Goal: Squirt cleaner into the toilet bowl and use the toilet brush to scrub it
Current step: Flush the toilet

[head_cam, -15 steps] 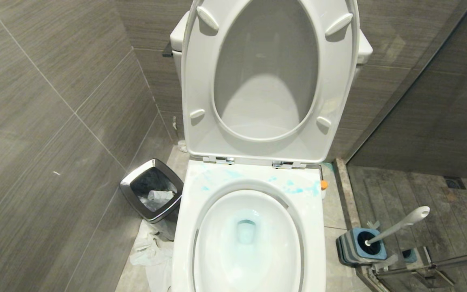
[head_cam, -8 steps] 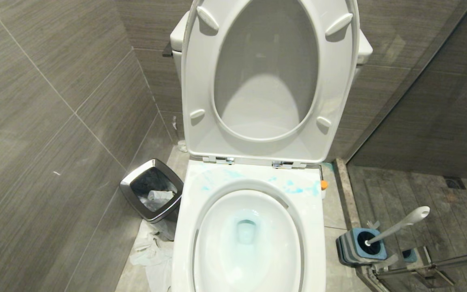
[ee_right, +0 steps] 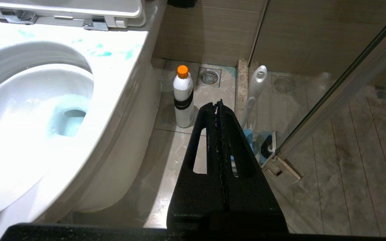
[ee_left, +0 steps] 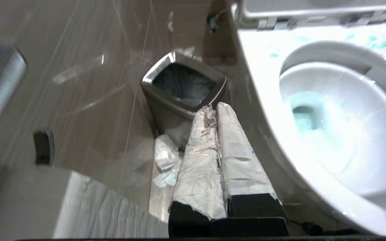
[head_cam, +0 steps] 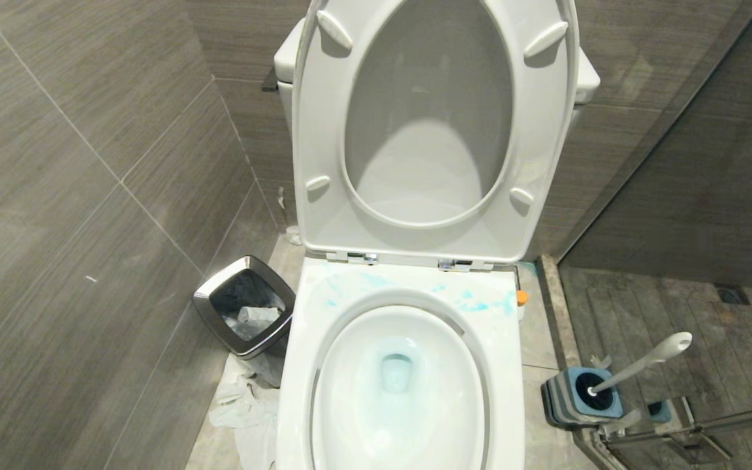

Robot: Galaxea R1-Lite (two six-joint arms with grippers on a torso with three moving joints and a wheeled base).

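The toilet bowl (head_cam: 399,385) is seen at the centre of the head view with seat and lid raised; neither arm appears there. Turquoise cleaner (head_cam: 480,305) is smeared on the flat far part of the rim and tints the water in the basin. A white bottle (ee_right: 183,97) with an orange cap stands on the floor just right of the bowl. The toilet brush (head_cam: 640,364) is seated in its blue-and-grey holder (head_cam: 578,395) further right, near the glass door frame, with the handle leaning to the right.

The left gripper (ee_left: 217,110) is pressed together and empty, its fingers wrapped in crumpled white material, low to the left of the bowl, pointed toward the steel bin (ee_left: 183,87). The right gripper (ee_right: 219,104) is likewise pressed together and empty, low to the right, aimed between bottle and brush.

Hazards are judged as follows. Neither item can be grasped until the jaws are spread. The bottle is tall, slim and smooth; a sideways nudge from a closed finger would likely topple it. The brush handle is slim, glossy and tilted, so an off-centre pinch may slip or drag the light holder along. The glass door edge stands close to the holder, and a wide approach risks a strike. The glazed ceramic rim, wet with cleaner, offers little friction.
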